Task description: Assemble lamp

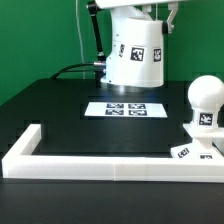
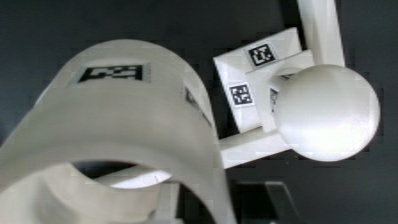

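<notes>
My gripper is shut on the white tapered lamp shade and holds it in the air above the back of the table. In the wrist view the shade fills the near field, open end toward the camera. One dark finger shows beside its wall; the other shows inside the open end. The rounded bulb stands upright on the flat square base at the exterior view's right. The wrist view shows the bulb and base beyond the shade, apart from it.
The marker board lies flat on the black table under the held shade. A long white border rail runs along the front and up the exterior view's left side. It also shows in the wrist view past the base.
</notes>
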